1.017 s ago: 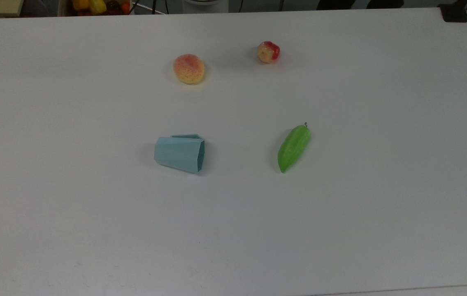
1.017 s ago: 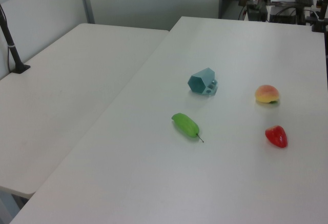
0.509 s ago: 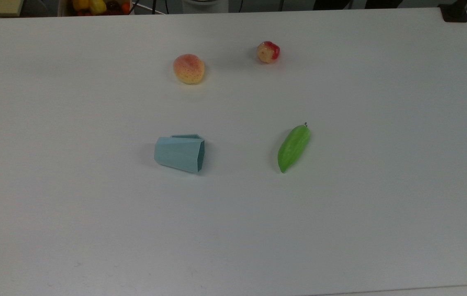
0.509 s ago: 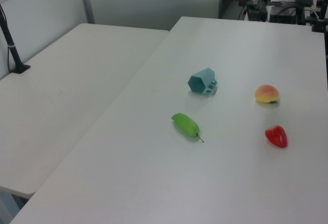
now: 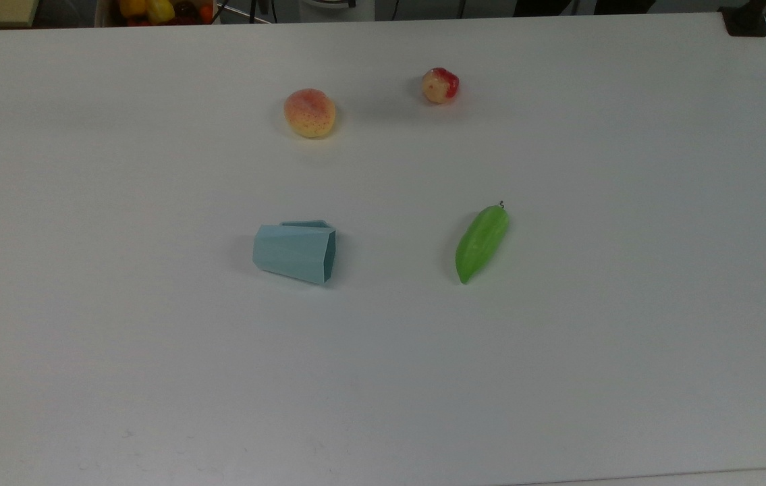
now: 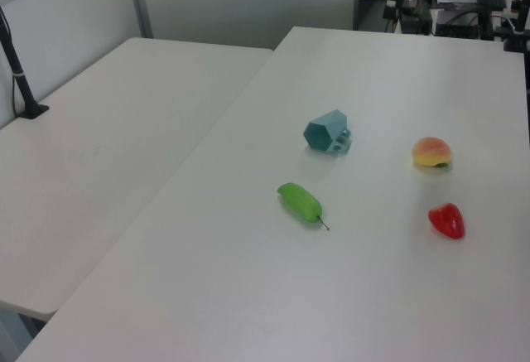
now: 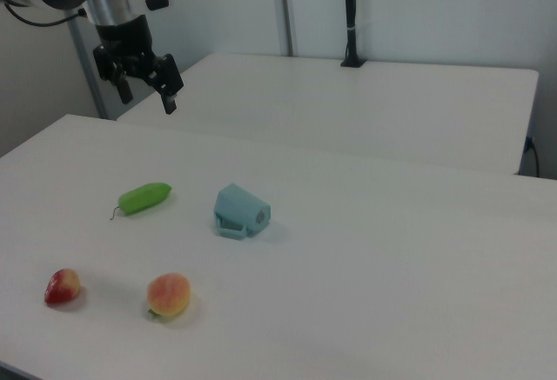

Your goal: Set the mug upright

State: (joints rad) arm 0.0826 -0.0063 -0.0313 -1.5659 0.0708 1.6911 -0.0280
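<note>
**Tipped mug and three fruits on the white table**

A pale teal-blue faceted mug (image 6: 329,132) lies on its side on the wide white table (image 6: 248,296), well in from the table's left edge in the left view. Its hexagonal mouth faces the left view's lower left, and its small angular handle rests against the tabletop on the left view's right. A green pod-shaped plastic vegetable (image 6: 300,202) lies nearer the camera, apart from the mug. A round yellow-orange peach (image 6: 431,152) sits toward the table's right edge, with a red strawberry-shaped fruit (image 6: 446,220) near it, closer to the camera. A second white table (image 6: 91,163) adjoins the left edge.
</note>
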